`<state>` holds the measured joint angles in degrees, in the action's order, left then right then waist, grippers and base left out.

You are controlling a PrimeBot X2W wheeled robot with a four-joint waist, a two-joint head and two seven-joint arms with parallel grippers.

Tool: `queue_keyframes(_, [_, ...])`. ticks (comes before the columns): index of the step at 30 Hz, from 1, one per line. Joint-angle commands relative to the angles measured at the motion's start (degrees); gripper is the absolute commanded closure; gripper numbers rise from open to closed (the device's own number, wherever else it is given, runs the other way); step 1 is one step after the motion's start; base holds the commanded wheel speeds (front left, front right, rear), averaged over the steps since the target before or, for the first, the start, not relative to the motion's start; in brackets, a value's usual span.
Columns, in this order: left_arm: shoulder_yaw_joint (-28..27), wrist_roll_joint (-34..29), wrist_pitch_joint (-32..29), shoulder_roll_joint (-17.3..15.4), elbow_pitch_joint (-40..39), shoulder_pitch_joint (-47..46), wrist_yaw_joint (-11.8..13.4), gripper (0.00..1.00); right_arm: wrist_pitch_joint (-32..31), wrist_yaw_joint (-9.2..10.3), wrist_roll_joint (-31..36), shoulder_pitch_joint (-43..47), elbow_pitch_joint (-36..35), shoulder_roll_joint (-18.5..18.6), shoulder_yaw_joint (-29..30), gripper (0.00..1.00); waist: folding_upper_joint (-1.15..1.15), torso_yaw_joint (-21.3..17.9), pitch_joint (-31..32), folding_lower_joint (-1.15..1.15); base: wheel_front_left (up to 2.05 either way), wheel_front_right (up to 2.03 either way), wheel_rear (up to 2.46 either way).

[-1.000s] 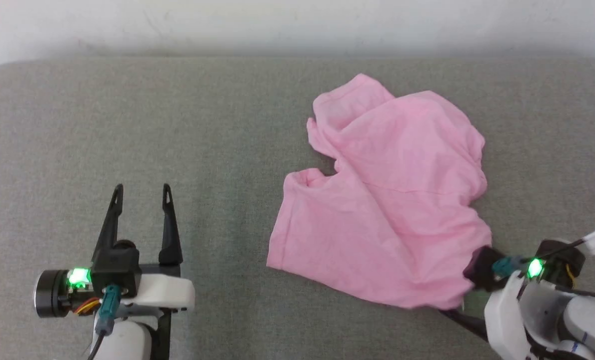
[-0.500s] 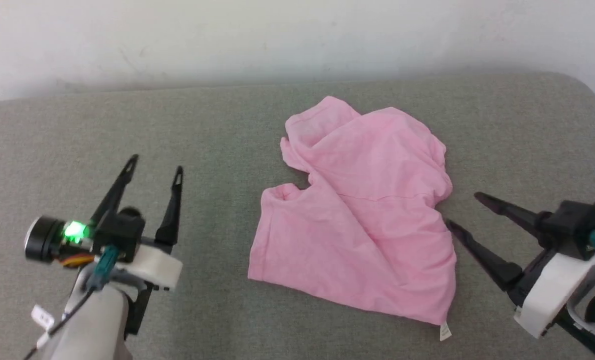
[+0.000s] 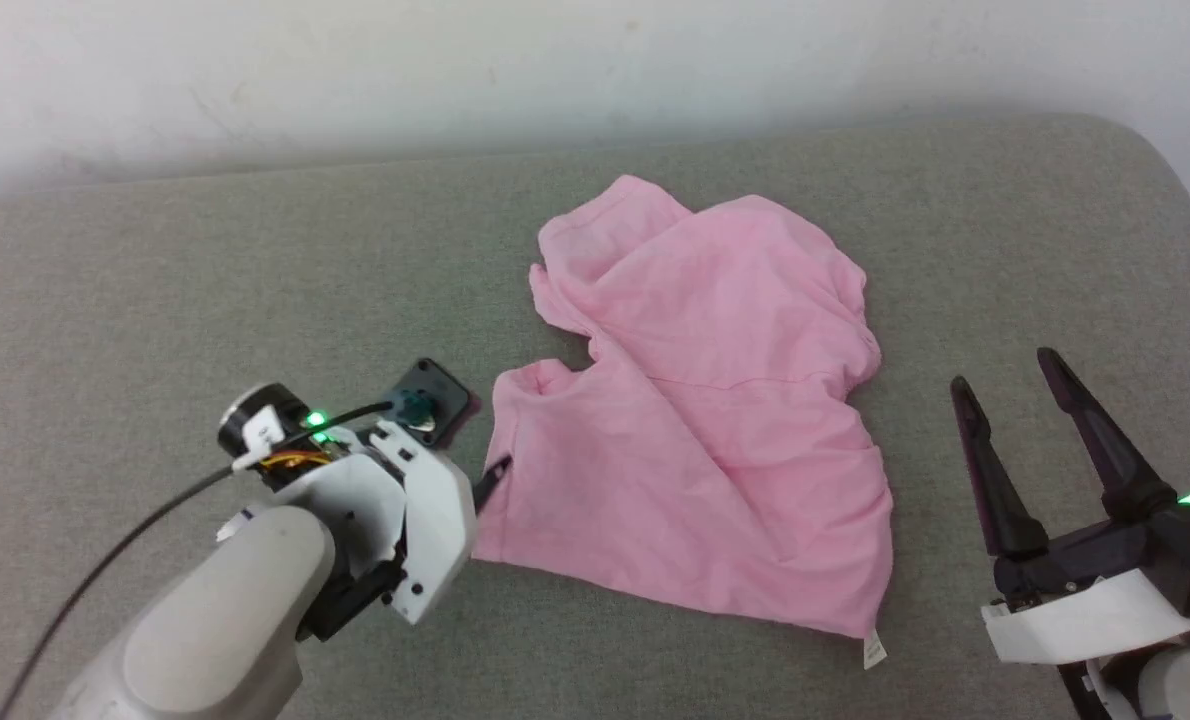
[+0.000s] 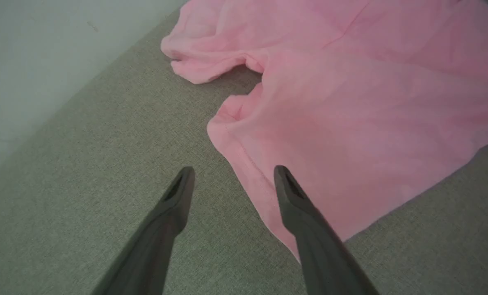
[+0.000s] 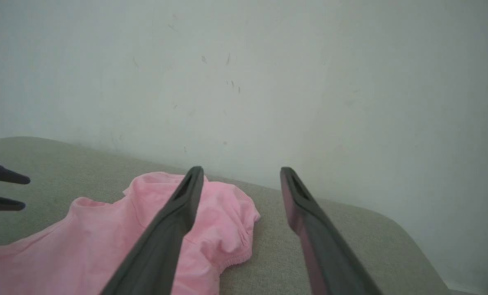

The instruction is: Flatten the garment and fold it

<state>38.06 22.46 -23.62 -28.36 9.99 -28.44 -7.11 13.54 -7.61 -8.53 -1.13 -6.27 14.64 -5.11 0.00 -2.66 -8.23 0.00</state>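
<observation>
My left end effector (image 4: 232,170) is wide and empty, straddling the near-left hem of the garment (image 3: 715,440), which lies rumpled mid-bench (image 3: 155,280). My right end effector (image 3: 1005,372), also wide, hangs off to its right. Flattening stage, I reckon: next up, pinch that hem and tug left.

Wrist cam's right gripper (image 5: 242,170): fingers spread wide, nothing between them, its left finger crossing in front of the garment (image 5: 96,237). The garment lies rumpled on grey cushion (image 5: 371,237) (gathered elastic edge (image 5: 236,259) at its right end). Pale wall (image 5: 244,82) is behind the garment. The left gripper (image 5: 26,192) has its tips parted, left of the garment.
</observation>
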Motion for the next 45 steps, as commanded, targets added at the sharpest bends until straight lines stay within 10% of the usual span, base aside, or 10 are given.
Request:
queue_keyframes(1, [1.9, 2.4, -2.0, -1.5, -1.0, -1.8, -0.4, 0.00, 0.5, 0.12, 0.7, 0.8, 0.3, -0.9, 0.6, 0.00, 0.00, -0.3, -0.4, 0.00, 0.00, 0.00, 0.00])
queue_keyframes(8, [16.0, 15.1, -13.8, -8.2, -2.5, -10.7, -0.4, 0.00, 1.4, 0.12, 3.5, 1.0, 1.2, -4.5, 1.5, 0.00, 0.00, -1.1, -2.5, 0.00, 0.00, 0.00, 0.00])
queue_keyframes(21, [34.1, 22.2, -19.1, -7.9, 5.4, -20.0, -0.4, 0.00, 1.4, 0.12, 5.1, -2.2, 2.8, -5.2, 0.4, 0.00, 0.00, -2.9, -6.3, 0.00, 0.00, 0.00, 0.00])
queue_keyframes(22, [34.5, 22.5, -19.1, -7.8, 5.6, -20.0, -0.4, 0.30, 1.4, 0.12, 5.1, -2.3, 3.1, -5.1, 0.3, 0.00, 0.00, -2.8, -6.3, 0.00, 0.00, 0.00, 0.00])
queue_keyframes(23, [34.7, 23.0, -18.9, -7.7, 5.7, -19.8, -0.4, 0.92, 1.4, 0.12, 5.0, -2.4, 3.4, -4.8, 0.3, 0.00, 0.00, -2.7, -6.2, 0.00, 0.00, 0.00, 0.00])
queue_keyframes(24, [34.9, 23.5, -18.4, -7.7, 5.6, -19.7, -0.4, 1.00, 1.4, 0.12, 5.0, -2.6, 3.6, -4.4, 0.3, 0.00, 0.00, -2.6, -5.9, 0.00, 0.00, 0.00, 0.00])
queue_keyframes(31, [31.6, 25.1, -5.7, -12.1, 5.5, -19.8, 0.3, 1.00, 0.2, 0.12, 4.6, -4.8, 4.7, 1.6, 1.3, 0.00, 0.00, -0.8, -3.1, 0.00, 0.00, 0.00, 0.00])
queue_keyframes(45, [23.6, 29.7, 10.1, -19.5, 13.6, -9.7, 11.6, 1.00, -7.8, 0.12, -0.2, -5.3, 1.6, 8.9, 0.9, 0.00, 0.00, 4.3, -1.3, 0.00, 0.00, 0.00, 0.00])
